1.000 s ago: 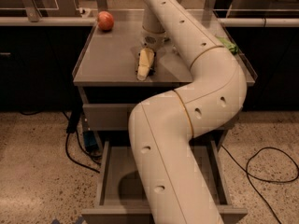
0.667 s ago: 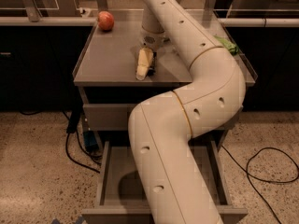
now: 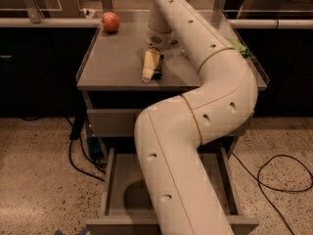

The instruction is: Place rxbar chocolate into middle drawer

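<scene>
Compare with a second back: find gripper [image 3: 152, 62] turned slightly. Read this as the pick in progress rather than a pause: lift not yet begun, drawer step untouched. Locate gripper low over the middle of the cabinet top [image 3: 112, 67], right at the bar. Cannot tell whether clenched on the bar or released. Place bar on the cabinet top, not in any drawer. Note apple [image 3: 110, 21] at back left corner, well apart from bar. Note green bag [image 3: 238, 47] at right edge, mostly hidden behind arm. Note top drawer front [image 3: 112, 122] closed and drawer [image 3: 117, 190] below it pulled out, judged to be the target. Flag arm's own bend hanging across that opening and covering most of it. Expect need to swing clear of cabinet front edge on the way down. Log cables [image 3: 274, 173] on floor, out of the path.
</scene>
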Controlling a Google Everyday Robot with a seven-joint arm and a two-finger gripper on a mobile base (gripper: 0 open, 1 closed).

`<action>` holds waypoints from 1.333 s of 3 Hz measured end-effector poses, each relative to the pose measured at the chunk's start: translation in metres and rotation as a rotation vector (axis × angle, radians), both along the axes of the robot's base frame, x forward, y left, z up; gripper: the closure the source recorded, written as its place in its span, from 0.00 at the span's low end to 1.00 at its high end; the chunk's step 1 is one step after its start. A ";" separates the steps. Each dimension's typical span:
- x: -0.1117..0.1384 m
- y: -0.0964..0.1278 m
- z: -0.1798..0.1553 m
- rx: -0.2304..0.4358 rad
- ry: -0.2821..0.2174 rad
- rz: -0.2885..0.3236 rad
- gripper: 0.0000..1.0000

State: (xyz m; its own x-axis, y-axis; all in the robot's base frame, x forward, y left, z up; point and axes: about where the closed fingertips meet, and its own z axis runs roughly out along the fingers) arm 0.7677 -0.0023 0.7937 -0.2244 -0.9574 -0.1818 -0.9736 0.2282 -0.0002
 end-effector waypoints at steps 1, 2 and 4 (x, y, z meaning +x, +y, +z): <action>0.000 0.000 0.000 0.000 0.000 0.000 0.79; 0.000 0.000 0.000 0.000 0.000 0.000 1.00; -0.002 0.000 0.009 0.000 0.000 0.000 1.00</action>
